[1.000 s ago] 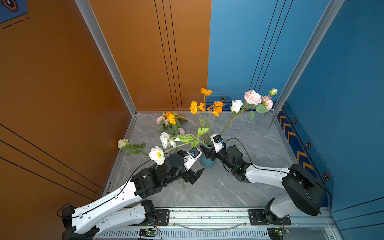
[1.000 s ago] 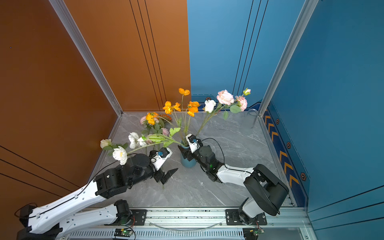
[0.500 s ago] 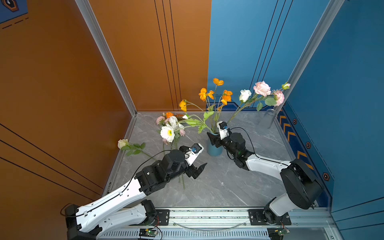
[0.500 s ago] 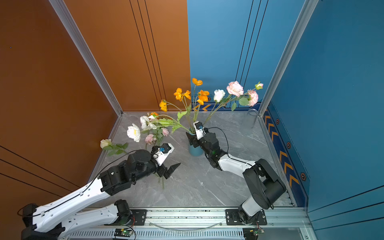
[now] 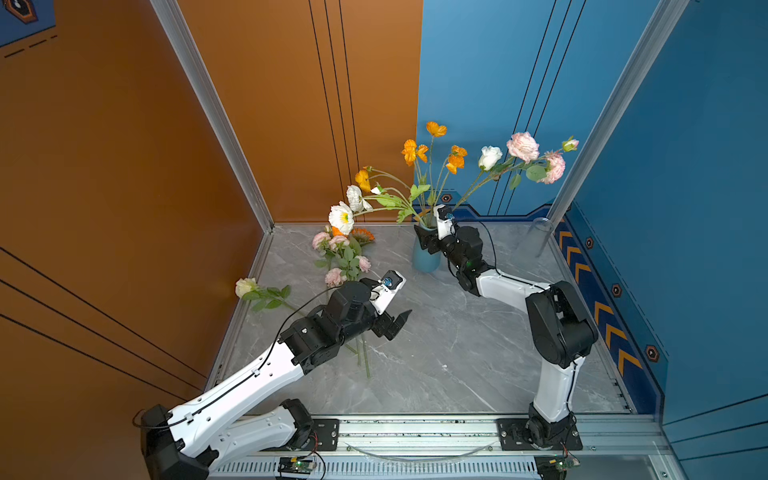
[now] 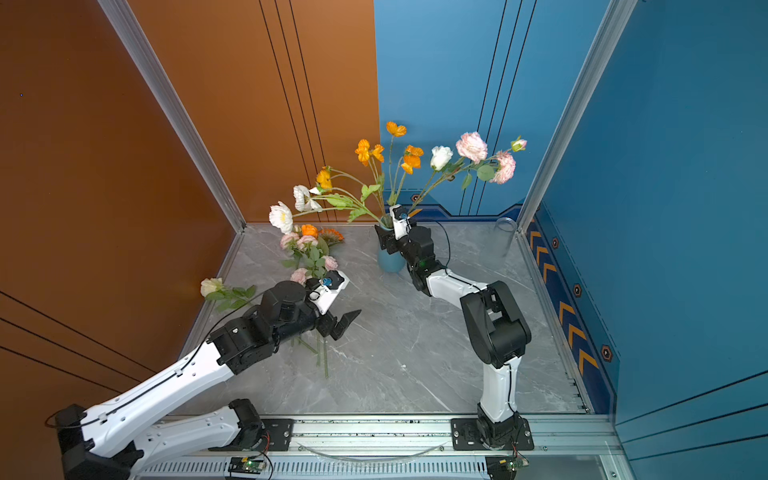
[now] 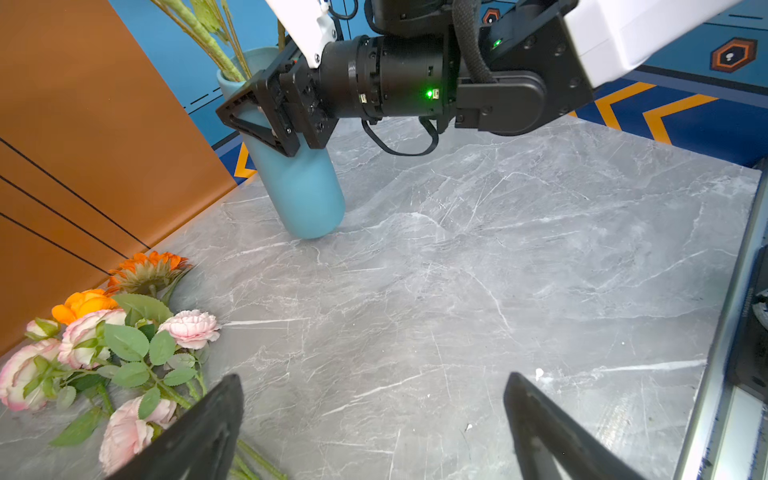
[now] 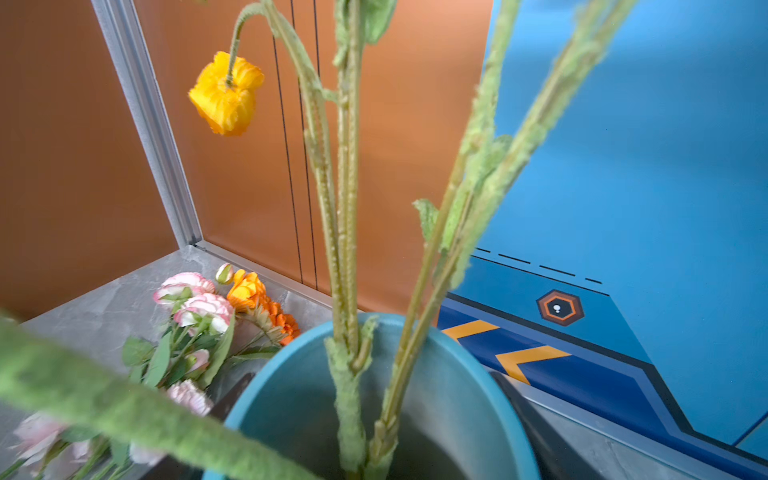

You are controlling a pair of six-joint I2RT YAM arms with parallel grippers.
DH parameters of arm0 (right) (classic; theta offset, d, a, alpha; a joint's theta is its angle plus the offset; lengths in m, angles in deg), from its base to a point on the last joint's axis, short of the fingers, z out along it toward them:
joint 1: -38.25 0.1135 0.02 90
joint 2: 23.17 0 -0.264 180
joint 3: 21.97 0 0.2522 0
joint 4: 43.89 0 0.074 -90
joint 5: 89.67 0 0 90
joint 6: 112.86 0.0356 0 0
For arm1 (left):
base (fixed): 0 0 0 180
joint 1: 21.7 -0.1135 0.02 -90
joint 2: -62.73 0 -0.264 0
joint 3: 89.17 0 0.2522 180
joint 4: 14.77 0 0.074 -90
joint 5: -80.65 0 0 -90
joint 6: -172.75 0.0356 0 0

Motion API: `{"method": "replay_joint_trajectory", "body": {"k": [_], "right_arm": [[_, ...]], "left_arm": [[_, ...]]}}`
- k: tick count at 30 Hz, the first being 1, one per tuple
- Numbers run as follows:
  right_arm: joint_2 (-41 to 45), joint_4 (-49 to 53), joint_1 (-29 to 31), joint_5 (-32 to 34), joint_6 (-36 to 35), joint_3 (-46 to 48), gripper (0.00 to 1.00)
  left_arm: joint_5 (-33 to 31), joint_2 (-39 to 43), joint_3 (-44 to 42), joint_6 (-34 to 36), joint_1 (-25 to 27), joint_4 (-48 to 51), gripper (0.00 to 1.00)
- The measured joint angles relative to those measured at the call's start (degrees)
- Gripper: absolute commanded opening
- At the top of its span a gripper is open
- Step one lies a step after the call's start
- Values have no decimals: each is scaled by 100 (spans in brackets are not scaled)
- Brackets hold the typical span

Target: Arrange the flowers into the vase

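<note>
I see the big grey table (image 5: 457,353) with my two arms over it. My right arm is bent high at the elbow and reaches to the back of the table. Its tool (image 5: 427,242) is clamped on the blue vase (image 5: 426,259) just under the rim, one jaw on each side. My left arm lies long and low from the front rail. Its tool (image 7: 372,380) points at the middle of the table, jaws spread wide with nothing in them, and hangs over the stem ends of the loose flowers. The vase is held up off the table, but I cannot tell if it is quite straight. Tall flowers (image 5: 521,146) are already in it and lean out far to both sides, so I think it could tip easily and is best held. A pink bunch (image 5: 340,253) with an orange daisy lies on the table left of the vase. One cream flower (image 5: 246,286) lies alone by the orange wall. I think these flowers are very light, with thin bendy stems and soft heads that squash. I would pinch a bare stem below the leaves, never the head. The bunch's stems cross, so one may drag its neighbours.
</note>
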Motion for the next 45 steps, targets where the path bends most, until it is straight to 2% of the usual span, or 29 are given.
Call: {"method": "replay_joint_trajectory", "body": {"k": [14,22,23,25,30,33,37,40,45], "right_arm": [[-1462,232,-643,-214,28,-1497,36],[-1650,306,-732,-328,90,-1773,41],[-1652,306,-748,-337,111,-1775,45],[-1652,306,-769,-350,153,-1775,60],[-1652,306,-809,-350,177,-1775,71],[-1652,308,-817,-350,177,-1770,81],[-1652,197,-822,-348,177,-1749,89],[-1615,-28,-822,-334,175,-1749,100],[-1563,-197,-822,-332,184,-1742,100]], "left_arm": [[127,-656,332,39,-474,-57,98],[271,-1141,686,39,-575,-173,98],[278,-1163,732,39,-579,-201,98],[282,-1185,787,39,-581,-214,98],[326,-1204,798,37,-584,-275,98],[341,-1204,798,35,-584,-299,98],[341,-1193,798,35,-584,-297,98],[341,-1154,798,33,-586,-297,98],[341,-1097,798,17,-590,-297,98]]}}
